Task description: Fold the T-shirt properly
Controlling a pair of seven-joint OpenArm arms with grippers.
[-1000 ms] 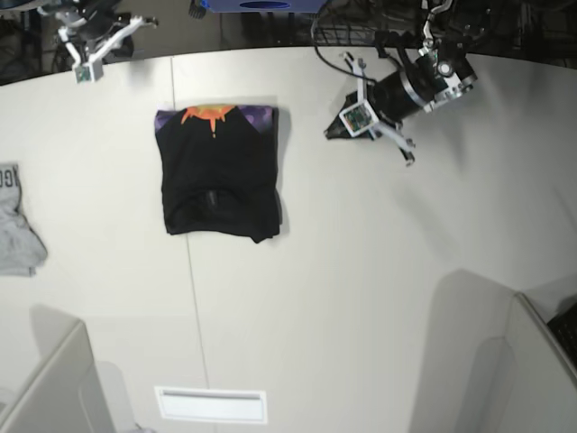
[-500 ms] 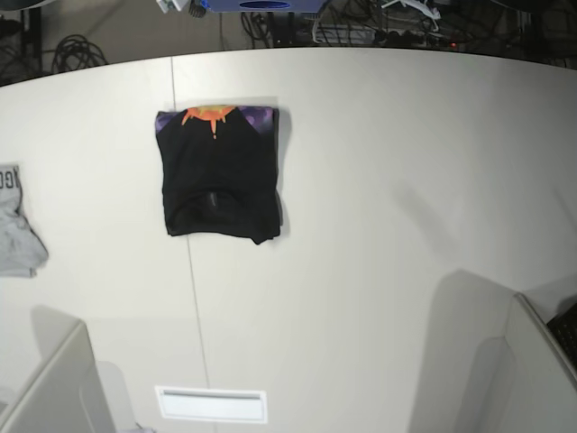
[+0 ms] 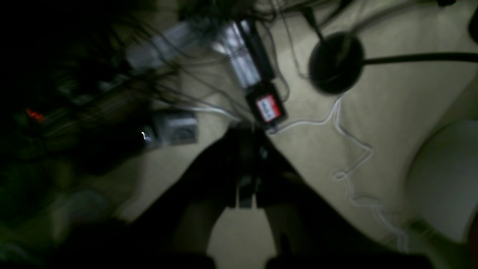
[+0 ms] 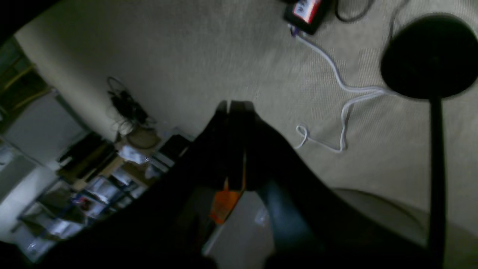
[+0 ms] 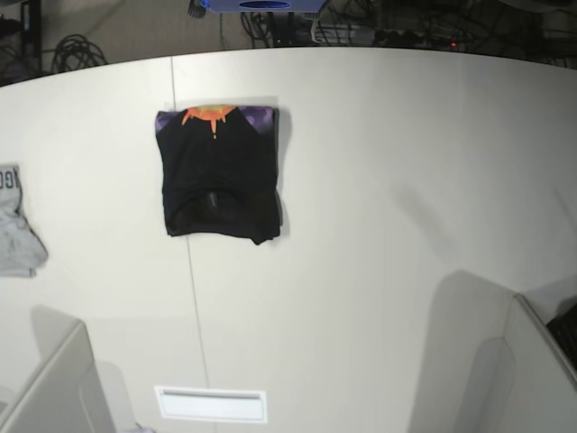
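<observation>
T-shirt [image 5: 219, 171] lies folded into a compact black rectangle in the upper left of the base view, orange and purple print along its top edge; a grey garment [image 5: 16, 225] sits at the left edge, and the folding looks finished. In the left wrist view, the left gripper [image 3: 244, 149] points at carpet, jaws pressed together, empty. In the right wrist view, the right gripper [image 4: 235, 112] is likewise closed on nothing.

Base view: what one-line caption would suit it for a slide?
A black T-shirt, folded into a neat rectangle, lies on the white table, with a small grey garment at the table's edge.
</observation>
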